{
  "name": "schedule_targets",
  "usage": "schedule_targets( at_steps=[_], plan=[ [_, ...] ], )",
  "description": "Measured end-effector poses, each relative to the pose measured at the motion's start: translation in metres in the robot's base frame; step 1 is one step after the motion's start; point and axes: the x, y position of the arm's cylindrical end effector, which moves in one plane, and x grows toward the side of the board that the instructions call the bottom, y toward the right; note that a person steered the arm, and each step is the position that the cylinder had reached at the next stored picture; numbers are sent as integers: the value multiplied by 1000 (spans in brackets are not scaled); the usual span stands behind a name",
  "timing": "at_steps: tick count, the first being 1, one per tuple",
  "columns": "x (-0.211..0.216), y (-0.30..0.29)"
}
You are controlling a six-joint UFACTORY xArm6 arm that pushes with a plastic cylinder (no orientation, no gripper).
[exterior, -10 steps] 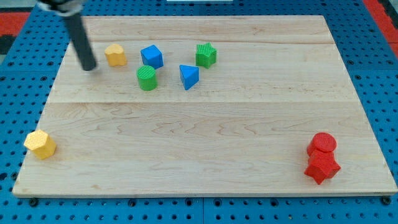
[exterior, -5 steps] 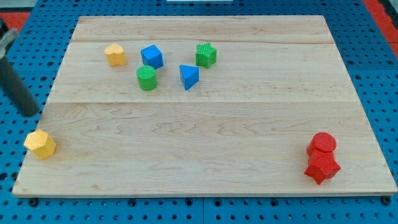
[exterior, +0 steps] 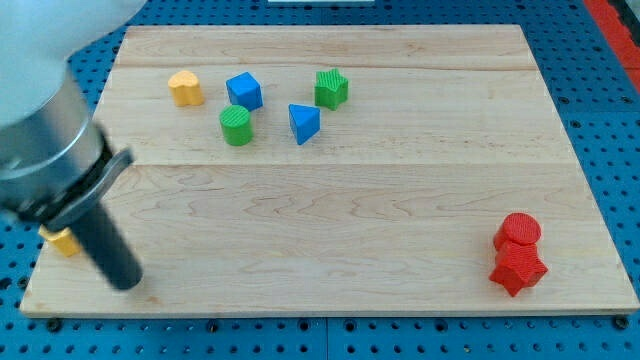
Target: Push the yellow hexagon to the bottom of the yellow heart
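Where tip point(exterior: 125, 283) rests, arm hides yellow hexagon point(exterior: 62, 240).

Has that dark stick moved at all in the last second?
Yes. My tip has swung from beside the yellow heart down to the view's bottom left, beside the yellow hexagon.

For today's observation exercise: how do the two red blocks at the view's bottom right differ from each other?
The red cylinder has a round, flat top, while the red star has pointed arms. The red cylinder sits nearer the view's top; the red star sits below it, closer to the board's bottom edge. They share the same red colour, look similar in size, and appear to touch.
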Motion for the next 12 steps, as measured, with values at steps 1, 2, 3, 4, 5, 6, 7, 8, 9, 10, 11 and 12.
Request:
schedule_targets(
  at_steps=[1,2,3,4,5,6,7,8,9,10,11,12],
  plan=[
    [-1,-95],
    [-54,-79],
    [-108,-27],
    [-143,24],
    [-108,3],
    [-105,67],
    [-135,89],
    [-159,69],
    [-136,52],
    [-140,-6],
    [-172,-24],
    [-209,-6]
  ],
)
